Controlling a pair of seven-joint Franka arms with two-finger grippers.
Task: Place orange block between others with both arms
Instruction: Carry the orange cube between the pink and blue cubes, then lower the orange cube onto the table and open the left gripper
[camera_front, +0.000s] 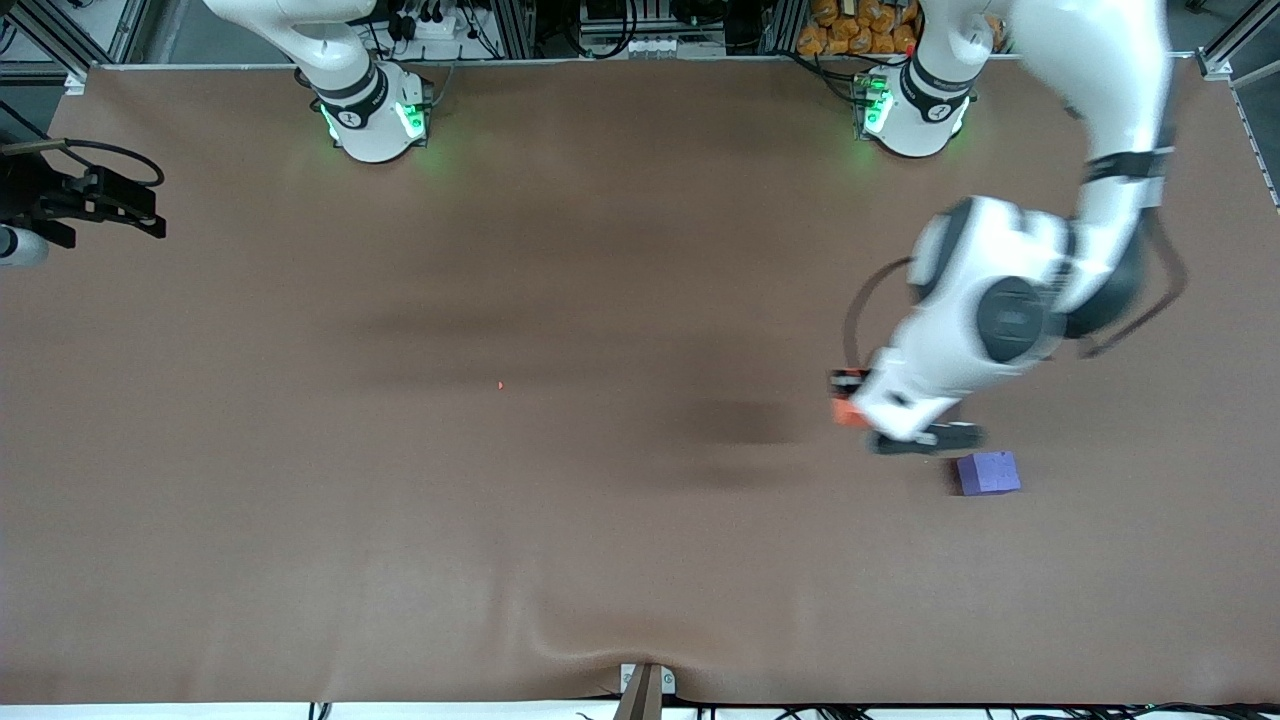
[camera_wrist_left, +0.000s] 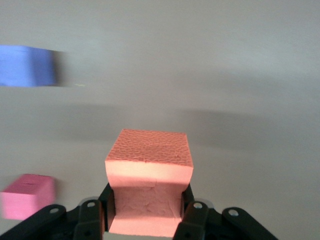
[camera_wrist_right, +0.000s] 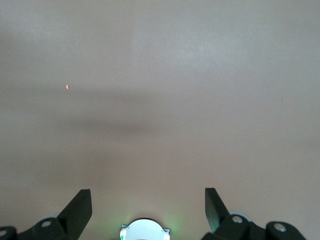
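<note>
Left gripper (camera_wrist_left: 145, 212) clamps the orange block (camera_wrist_left: 148, 187) between its fingers, above the brown table (camera_front: 500, 500) near the left arm's end, close to the purple-blue cube (camera_front: 989, 473); a pinkish-red cube (camera_wrist_left: 27, 196) shows only in the left wrist view. Soft, pitted foam bulges under the squeeze, so the block may twist or spring aside on release. Right gripper (camera_wrist_right: 145, 212) waits spread wide over bare table.

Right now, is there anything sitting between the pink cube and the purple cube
No. In the left wrist view only bare table separates the pink cube from the purple cube; the orange block sits clamped in the left gripper.
</note>
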